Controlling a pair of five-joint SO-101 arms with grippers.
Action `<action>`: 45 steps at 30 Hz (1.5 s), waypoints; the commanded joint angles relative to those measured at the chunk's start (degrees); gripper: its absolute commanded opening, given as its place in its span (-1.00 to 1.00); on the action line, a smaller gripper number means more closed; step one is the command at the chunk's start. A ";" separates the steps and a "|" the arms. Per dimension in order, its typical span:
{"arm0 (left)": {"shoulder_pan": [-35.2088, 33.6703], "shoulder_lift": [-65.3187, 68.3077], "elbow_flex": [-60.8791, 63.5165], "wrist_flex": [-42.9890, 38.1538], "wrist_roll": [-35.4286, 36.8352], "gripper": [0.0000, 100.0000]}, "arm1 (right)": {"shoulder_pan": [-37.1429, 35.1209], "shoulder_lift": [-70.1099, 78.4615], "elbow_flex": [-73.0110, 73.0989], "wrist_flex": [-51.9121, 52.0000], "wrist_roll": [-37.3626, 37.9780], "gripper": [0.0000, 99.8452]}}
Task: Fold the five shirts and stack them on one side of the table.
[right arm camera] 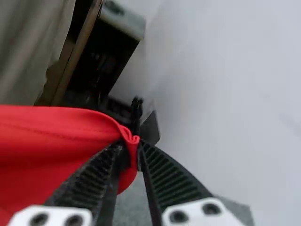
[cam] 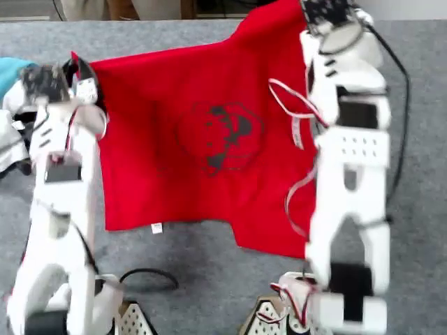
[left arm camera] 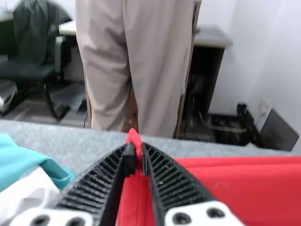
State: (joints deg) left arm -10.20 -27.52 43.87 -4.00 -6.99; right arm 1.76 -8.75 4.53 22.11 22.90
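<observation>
A red shirt [cam: 209, 146] with a dark print on its front hangs spread between my two arms above the grey table [cam: 202, 262]. My left gripper [cam: 78, 70] is shut on its corner at the left of the high view. In the left wrist view the red shirt [left arm camera: 244, 188] is pinched between the black fingers [left arm camera: 164, 174] of that gripper [left arm camera: 135, 157], a red tip poking out. My right gripper [cam: 318, 21] is shut on the opposite corner, higher up at the back right. The right wrist view has the red shirt [right arm camera: 51, 150] bunched in the right gripper [right arm camera: 131, 150].
A teal shirt [cam: 14, 70] and a white garment [cam: 8, 143] lie at the table's left edge; they appear as teal shirt [left arm camera: 23, 160] and white garment [left arm camera: 23, 197] beside my left gripper. A black cable [cam: 150, 276] loops near the arm bases. A person's trousers [left arm camera: 136, 61] stand beyond the far edge.
</observation>
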 commanded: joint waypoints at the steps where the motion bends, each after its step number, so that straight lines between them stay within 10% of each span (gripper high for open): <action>1: -0.53 14.11 -15.65 -1.58 -0.62 -0.96 | -0.92 9.27 -11.47 -2.02 -0.09 -1.00; 25: -1.23 58.33 -74.29 28.13 5.19 -0.96 | -1.36 67.30 -99.12 33.76 -9.05 -1.00; 35: -1.05 54.64 -82.20 64.79 5.27 -0.96 | -1.71 63.16 -100.00 57.41 -5.71 -1.00; 45: 0.53 54.20 -81.85 78.07 4.92 -0.96 | -2.77 59.21 -100.00 77.80 -5.36 -1.00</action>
State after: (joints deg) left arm -10.37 30.59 -35.52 70.29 -2.07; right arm 0.09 54.20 -92.97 95.69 17.10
